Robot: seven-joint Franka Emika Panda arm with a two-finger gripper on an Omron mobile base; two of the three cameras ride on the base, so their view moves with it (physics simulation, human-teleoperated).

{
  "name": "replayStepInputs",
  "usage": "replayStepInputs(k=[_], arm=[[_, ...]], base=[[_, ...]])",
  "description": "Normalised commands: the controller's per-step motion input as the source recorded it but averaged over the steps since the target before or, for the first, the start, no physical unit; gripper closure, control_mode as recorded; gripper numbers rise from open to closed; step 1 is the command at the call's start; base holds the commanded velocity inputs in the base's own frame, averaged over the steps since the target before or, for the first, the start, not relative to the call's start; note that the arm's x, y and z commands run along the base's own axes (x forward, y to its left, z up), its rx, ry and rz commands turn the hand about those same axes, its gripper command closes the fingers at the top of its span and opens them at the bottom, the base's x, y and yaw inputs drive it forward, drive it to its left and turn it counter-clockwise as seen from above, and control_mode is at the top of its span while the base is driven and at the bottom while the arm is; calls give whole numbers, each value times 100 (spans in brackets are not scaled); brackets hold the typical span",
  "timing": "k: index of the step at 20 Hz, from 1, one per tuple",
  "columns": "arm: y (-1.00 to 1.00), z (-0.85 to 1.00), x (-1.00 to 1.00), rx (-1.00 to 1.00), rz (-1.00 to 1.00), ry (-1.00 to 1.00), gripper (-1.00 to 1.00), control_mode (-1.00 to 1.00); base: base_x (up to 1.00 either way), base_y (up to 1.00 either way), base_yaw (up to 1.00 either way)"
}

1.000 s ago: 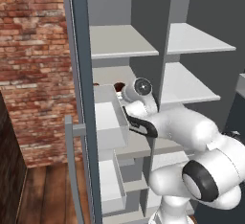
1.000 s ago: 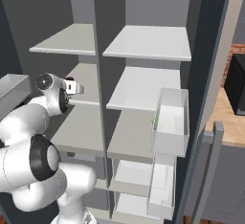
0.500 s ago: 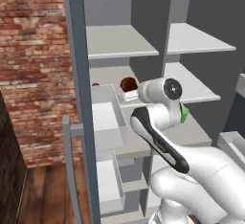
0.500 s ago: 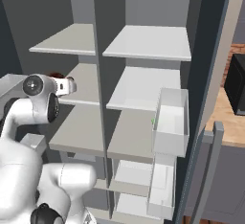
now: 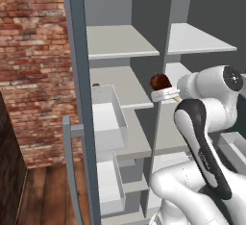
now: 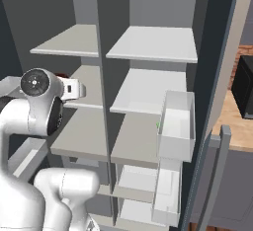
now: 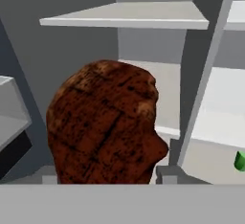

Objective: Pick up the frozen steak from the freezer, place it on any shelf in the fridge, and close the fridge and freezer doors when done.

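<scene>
You've got the frozen steak (image 5: 160,81) clamped in the gripper (image 5: 162,93), lifted off the shelves, in front of the divider (image 5: 166,70) between freezer (image 5: 120,46) and fridge (image 5: 199,39).

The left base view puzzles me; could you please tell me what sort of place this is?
Probably a home kitchen: an open fridge-freezer cabinet with pale shelves, a white door bin, a brick wall, and a steak at the claw.

The dark red-brown frozen steak (image 5: 160,81) sits upright in the claw (image 5: 165,94), before the open freezer (image 5: 120,75) shelves.
</scene>
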Motion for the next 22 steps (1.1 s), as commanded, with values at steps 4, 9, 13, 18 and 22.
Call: replayStepInputs(k=[4, 9, 13, 18, 22], arm=[[-100, 52, -100, 0, -5, 18, 100, -100], [-100, 42, -100, -1, -10, 15, 100, -100], [-100, 25, -53, -9, -37, 10, 100, -100], [-91, 20, 26, -10, -44, 1, 100, -100], [-24, 17, 79, -4, -35, -19, 100, -100]], base=[[0, 0, 0], [0, 0, 0], [0, 0, 0], [0, 0, 0], [0, 0, 0]])
